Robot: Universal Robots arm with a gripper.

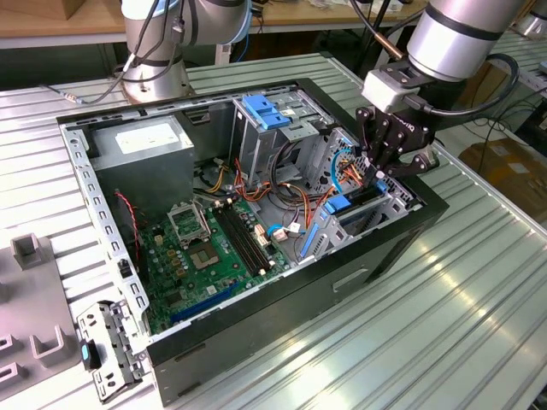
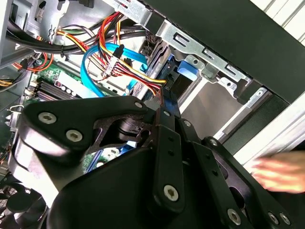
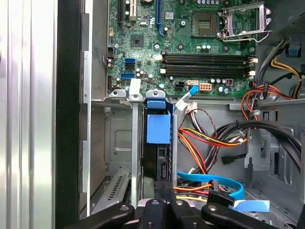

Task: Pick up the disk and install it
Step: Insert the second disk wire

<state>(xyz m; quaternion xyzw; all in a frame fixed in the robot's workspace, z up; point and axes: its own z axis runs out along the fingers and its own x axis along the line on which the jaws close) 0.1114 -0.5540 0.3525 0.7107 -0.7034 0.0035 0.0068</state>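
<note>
The disk stands on edge in the drive bay at the open computer case's corner, on the exterior view's right. Its blue carrier and dark body sit between the bay's metal rails. My gripper hangs straight over it, black fingers drawn together on the disk's upper edge. In the second wrist view the gripper is shut at that thin edge just before the blue carrier tab. In the first wrist view the gripper meets the disk at its near end.
Orange, yellow and blue cables crowd beside the bay. The motherboard covers part of the case floor. A grey box with a white sticker and a cage with a blue latch stand at the back. A blurred hand is outside the case.
</note>
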